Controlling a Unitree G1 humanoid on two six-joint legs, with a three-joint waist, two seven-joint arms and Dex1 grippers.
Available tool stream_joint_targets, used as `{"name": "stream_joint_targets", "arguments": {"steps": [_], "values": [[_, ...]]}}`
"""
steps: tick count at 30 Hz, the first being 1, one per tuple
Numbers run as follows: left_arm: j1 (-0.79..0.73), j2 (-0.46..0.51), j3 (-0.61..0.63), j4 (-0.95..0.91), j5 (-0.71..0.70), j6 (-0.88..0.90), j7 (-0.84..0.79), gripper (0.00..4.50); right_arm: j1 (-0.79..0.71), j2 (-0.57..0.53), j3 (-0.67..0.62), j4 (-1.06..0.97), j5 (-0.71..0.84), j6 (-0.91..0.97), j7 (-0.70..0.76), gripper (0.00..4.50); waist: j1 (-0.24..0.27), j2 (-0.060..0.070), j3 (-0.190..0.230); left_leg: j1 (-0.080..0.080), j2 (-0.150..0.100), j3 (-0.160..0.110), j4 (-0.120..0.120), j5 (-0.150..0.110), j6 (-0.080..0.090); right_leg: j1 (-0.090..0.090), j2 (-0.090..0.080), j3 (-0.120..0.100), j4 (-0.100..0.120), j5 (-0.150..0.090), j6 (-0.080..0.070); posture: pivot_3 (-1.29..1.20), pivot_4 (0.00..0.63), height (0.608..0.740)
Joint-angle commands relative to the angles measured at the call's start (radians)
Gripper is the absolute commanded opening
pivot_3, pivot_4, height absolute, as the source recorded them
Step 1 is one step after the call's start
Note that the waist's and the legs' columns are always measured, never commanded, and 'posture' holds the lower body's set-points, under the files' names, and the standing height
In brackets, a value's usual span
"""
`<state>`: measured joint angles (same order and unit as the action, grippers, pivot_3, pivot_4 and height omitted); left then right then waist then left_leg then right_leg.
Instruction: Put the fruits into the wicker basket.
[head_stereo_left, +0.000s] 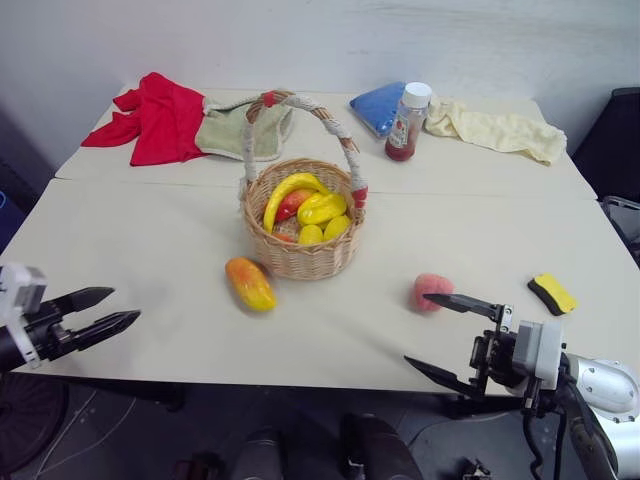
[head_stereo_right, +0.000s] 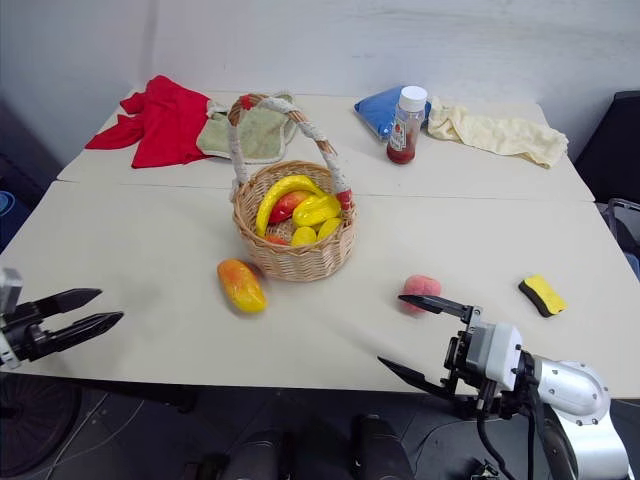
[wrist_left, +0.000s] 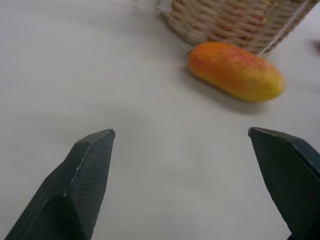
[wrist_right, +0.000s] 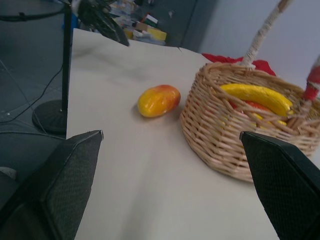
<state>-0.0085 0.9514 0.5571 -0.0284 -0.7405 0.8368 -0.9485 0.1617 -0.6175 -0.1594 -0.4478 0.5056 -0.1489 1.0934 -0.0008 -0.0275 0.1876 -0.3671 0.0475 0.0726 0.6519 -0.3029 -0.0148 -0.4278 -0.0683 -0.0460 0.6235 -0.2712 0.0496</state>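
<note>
Both grippers are spread wide and hold nothing. The mango (head_stereo_left: 250, 284) lies on the table (head_stereo_left: 150, 240) just beside the basket (head_stereo_left: 303, 255), its long way slanting, red end toward the basket. The left gripper (head_stereo_left: 105, 310) should pinch across its narrow middle. The peach (head_stereo_left: 432, 291) sits near the right gripper (head_stereo_left: 440, 335).
</note>
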Motion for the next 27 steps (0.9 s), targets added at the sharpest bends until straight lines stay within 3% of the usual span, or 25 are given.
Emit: {"name": "stream_joint_targets", "arguments": {"steps": [1,9,14,20,23,27], "values": [[-0.115,-0.006,-0.013,-0.077,-0.163,0.379,0.181,4.50,-0.018,0.003,0.013,-0.028,0.008,-0.002,-0.017,4.48,0.000,0.000,0.000,0.000,0.000,-0.001,0.001,0.000,0.000,0.000,0.000,-0.001,0.001,0.000,0.000,0.00,0.150,0.740],[-0.371,-0.330,0.002,0.001,-0.140,0.688,0.553,4.50,-0.052,0.017,0.065,-0.029,0.001,0.011,-0.052,4.48,-0.001,-0.002,0.000,0.000,0.000,-0.002,0.003,0.001,-0.003,0.000,0.004,0.000,0.005,0.000,0.000,0.00,0.150,0.740],[-0.460,-0.501,0.036,0.014,-0.118,0.728,0.668,4.50,-0.054,0.016,0.061,-0.033,-0.004,0.017,-0.077,4.48,0.001,-0.002,0.000,0.000,-0.001,-0.004,0.006,0.000,-0.004,0.001,0.004,-0.001,0.006,0.000,0.000,0.00,0.150,0.740],[-0.509,-0.583,0.006,0.064,-0.062,0.730,0.719,4.50,-0.041,0.016,0.075,-0.055,-0.012,0.023,-0.100,4.48,0.006,-0.002,-0.001,0.000,-0.001,-0.005,0.009,0.000,-0.004,0.003,0.005,-0.001,0.006,0.000,0.000,0.00,0.150,0.740],[-0.513,-0.592,-0.024,0.094,-0.017,0.691,0.736,3.94,-0.028,0.017,0.079,-0.067,-0.018,0.022,-0.111,4.50,0.012,-0.002,-0.001,0.000,-0.002,-0.006,0.009,0.000,-0.004,0.004,0.005,-0.002,0.005,0.000,0.000,0.00,0.150,0.740],[-0.496,-0.568,-0.070,0.099,0.002,0.677,0.713,2.69,-0.020,0.019,0.079,-0.077,-0.019,0.028,-0.127,4.50,0.019,-0.001,-0.001,0.001,-0.002,-0.005,0.009,0.000,-0.004,0.005,0.005,-0.002,0.005,0.000,0.001,0.00,0.150,0.740]]}}
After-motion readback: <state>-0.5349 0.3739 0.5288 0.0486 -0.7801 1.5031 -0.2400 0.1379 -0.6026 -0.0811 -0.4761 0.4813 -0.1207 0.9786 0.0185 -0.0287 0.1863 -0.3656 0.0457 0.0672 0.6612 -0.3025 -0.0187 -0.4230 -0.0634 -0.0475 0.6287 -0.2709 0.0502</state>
